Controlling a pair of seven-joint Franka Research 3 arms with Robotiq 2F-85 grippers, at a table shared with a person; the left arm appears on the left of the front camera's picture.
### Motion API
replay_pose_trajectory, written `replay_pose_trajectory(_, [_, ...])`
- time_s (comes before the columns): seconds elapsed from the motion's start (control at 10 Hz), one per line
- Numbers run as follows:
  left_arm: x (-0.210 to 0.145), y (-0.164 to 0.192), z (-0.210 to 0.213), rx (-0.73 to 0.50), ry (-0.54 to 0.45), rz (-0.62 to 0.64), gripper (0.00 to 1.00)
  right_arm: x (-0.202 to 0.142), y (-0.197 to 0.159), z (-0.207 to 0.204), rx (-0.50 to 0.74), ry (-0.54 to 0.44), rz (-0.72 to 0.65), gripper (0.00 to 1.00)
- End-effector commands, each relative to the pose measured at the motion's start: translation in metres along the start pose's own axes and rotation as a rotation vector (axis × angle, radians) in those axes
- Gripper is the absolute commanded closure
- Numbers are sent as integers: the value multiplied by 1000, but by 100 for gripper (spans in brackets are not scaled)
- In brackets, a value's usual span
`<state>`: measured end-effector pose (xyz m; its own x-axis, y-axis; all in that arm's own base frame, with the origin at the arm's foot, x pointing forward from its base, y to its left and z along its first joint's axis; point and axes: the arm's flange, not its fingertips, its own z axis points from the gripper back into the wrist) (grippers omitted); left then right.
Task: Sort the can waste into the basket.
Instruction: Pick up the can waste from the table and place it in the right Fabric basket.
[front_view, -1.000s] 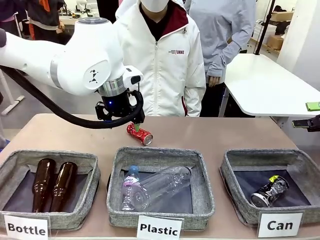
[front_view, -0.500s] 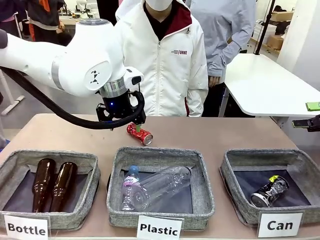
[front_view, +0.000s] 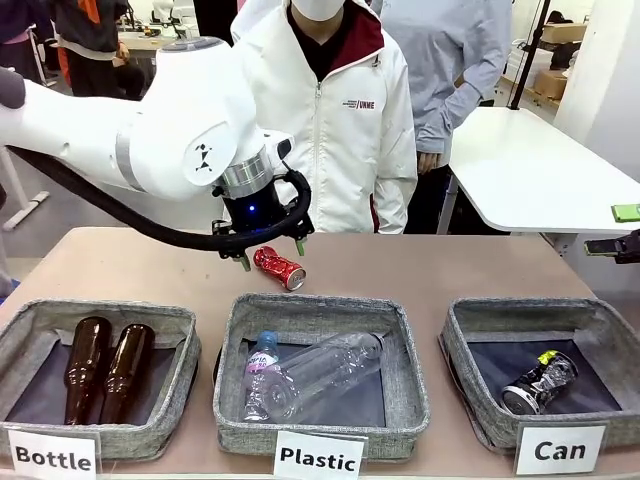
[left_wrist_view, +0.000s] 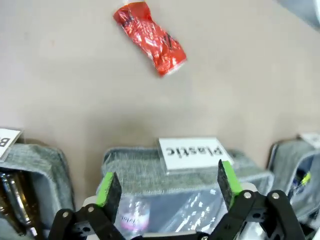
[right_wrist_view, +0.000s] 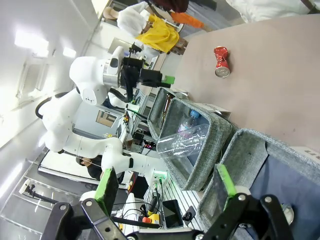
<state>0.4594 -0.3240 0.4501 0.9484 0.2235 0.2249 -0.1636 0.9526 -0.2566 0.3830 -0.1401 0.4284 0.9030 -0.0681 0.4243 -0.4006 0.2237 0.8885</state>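
L gripper (front_view: 272, 257) wide open, empty, red can (front_view: 279, 268) just beyond fingertips, untouched, R gripper (right_wrist_view: 166, 181) open, empty

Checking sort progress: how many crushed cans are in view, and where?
2. The red can lies on the table behind the Plastic basket; the black-and-silver can lies inside the Can basket. Basket walls might hide another.

Lower left of the front view: Bottle card (front_view: 53, 457), white with black print "Bottle", on the left basket (front_view: 20, 330). Lower middle: Plastic card (front_view: 318, 458), reading "Plastic", on the middle basket (front_view: 232, 340). Lower right: Can card (front_view: 560, 450), reading "Can", on the right basket (front_view: 458, 345). Small logo (front_view: 353, 103) on the white jacket (front_view: 340, 170), too small to read. Left wrist view, centre: "Plastic" upside down.
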Motion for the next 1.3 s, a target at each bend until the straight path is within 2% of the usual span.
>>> replay_pose_trajectory(0.0, [4,-23,-24,80,-82,51,0,1,1,0,10,-5,22,0])
replay_pose_trajectory(0.2, [20,-37,-38,64,-80,102,0,1,1,0,10,-5,22,0])
replay_pose_trajectory(0.3, [27,-38,-43,65,-91,176,0,1,1,0,10,-5,22,0])
replay_pose_trajectory(0.4, [26,-39,-44,99,-54,182,0,1,1,0,10,-5,22,0])
replay_pose_trajectory(0.5, [17,-22,-39,53,-75,108,0,1,1,0,10,-5,22,0])
replay_pose_trajectory(0.6, [17,-22,-39,53,-75,108,0,1,1,0,10,-5,22,0])
replay_pose_trajectory(0.7, [24,-28,-47,65,-60,142,0,1,1,0,10,-5,22,0])
replay_pose_trajectory(0.9, [31,-32,-58,24,-24,362,0,1,1,0,10,-5,22,0])
replay_pose_trajectory(1.2, [30,-36,-60,-10,-75,446,0,1,1,0,10,-5,22,0])
